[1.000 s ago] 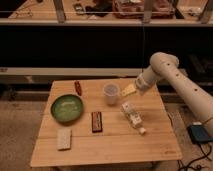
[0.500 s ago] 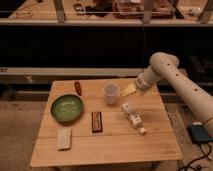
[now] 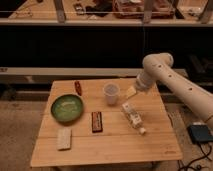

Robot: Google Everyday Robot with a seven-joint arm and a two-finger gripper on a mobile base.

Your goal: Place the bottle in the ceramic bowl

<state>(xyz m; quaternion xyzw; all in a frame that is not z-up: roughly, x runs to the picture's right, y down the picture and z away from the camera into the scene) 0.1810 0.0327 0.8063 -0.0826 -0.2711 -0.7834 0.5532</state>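
The pale bottle [image 3: 133,117] lies on its side on the right half of the wooden table [image 3: 115,150], its cap pointing to the front right. The green ceramic bowl [image 3: 66,108] sits on the left half of the table, with nothing in it. My gripper [image 3: 131,92] hangs at the end of the white arm [image 3: 170,82], above the table just right of the translucent cup [image 3: 111,93] and a short way behind the bottle. It holds nothing that I can see.
A small red item [image 3: 78,87] lies at the back left. A dark brown bar [image 3: 97,122] lies in the middle. A pale rectangular block [image 3: 64,138] lies at the front left. Dark shelving stands behind the table, and a blue-grey box [image 3: 201,134] sits on the floor at right.
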